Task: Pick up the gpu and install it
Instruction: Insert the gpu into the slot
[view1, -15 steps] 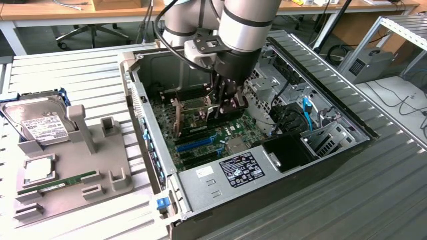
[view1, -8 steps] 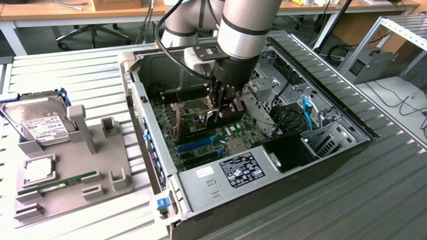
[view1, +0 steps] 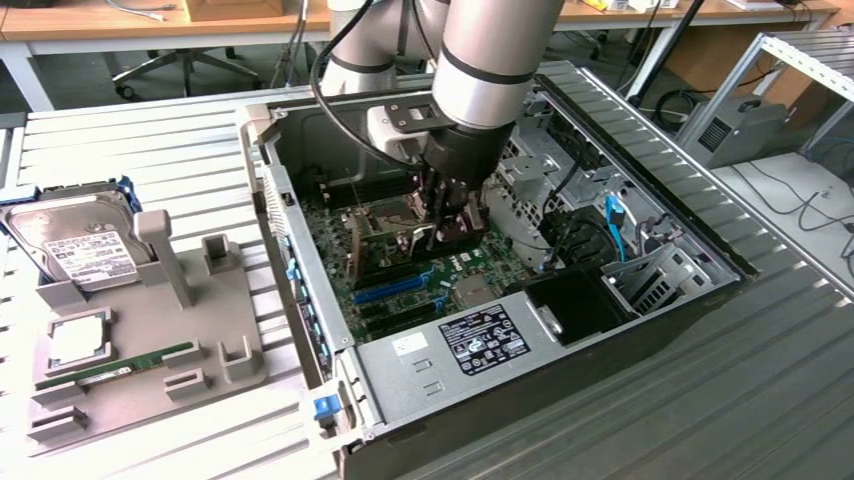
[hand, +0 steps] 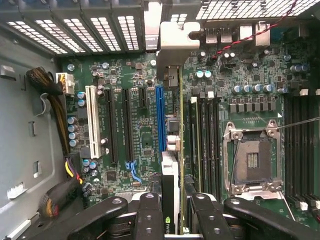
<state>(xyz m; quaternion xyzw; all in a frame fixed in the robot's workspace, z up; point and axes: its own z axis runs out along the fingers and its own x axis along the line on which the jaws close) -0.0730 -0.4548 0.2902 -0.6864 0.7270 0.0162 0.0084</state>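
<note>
My gripper (view1: 447, 222) hangs inside the open computer case (view1: 287, 215), low over the motherboard (view1: 400, 285). In the wrist view the gripper (hand: 176, 216) is shut on the gpu (hand: 171, 170), a thin black card seen edge-on between the two black fingers (hand: 150, 215). The card's pale metal bracket (hand: 172, 42) reaches the rear slot openings of the case. The card runs lengthwise right beside the blue slot (hand: 160, 117); I cannot tell whether its edge touches the board. In the exterior view the gpu (view1: 463, 228) shows as a dark slab under the fingers.
A grey parts holder (view1: 200, 330) at the exterior view's left carries a hard drive (view1: 80, 245), a processor (view1: 76, 340) and a green RAM stick (view1: 114, 365). On the board are a white slot (hand: 91, 120), an open processor socket (hand: 252, 160) and cable bundles (hand: 55, 105).
</note>
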